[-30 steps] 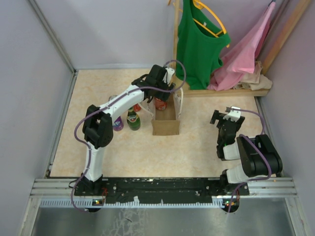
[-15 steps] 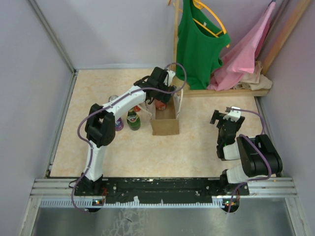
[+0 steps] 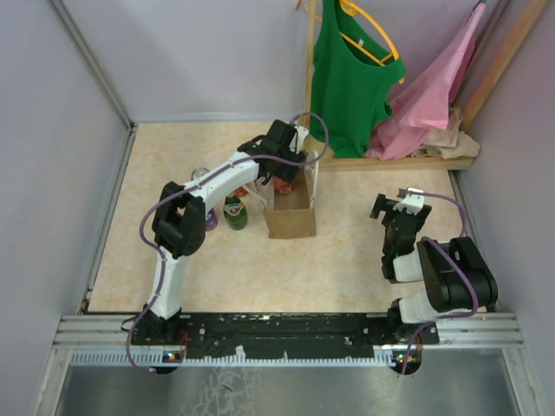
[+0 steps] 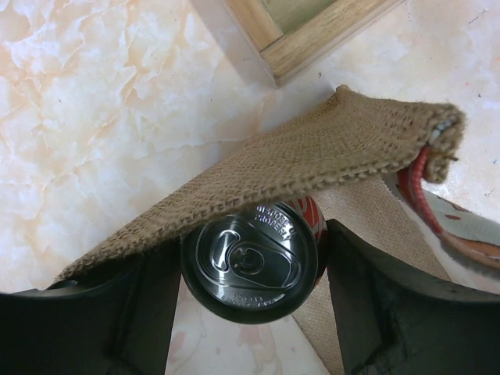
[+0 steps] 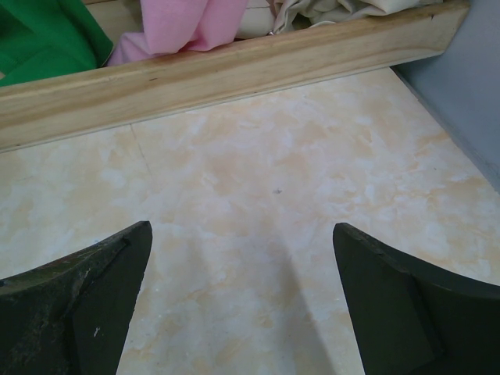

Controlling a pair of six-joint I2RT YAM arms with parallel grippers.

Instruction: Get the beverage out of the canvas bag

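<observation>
left hand (image 4: 252, 266) pinching can (image 4: 250, 254) half-hidden under canvas bag (image 4: 312, 156) rim, right hand (image 5: 242, 234) spread

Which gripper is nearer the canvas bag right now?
Left. The left gripper is at the far end of the canvas bag, closed on a can under its rim; the right gripper sits open, well off to the bag's right.

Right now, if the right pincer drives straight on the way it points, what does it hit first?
Probably the bare tabletop. The right pincer is open with nothing between its fingers, angled down at it. The wooden rack base lies beyond, though depth is unclear.
</observation>
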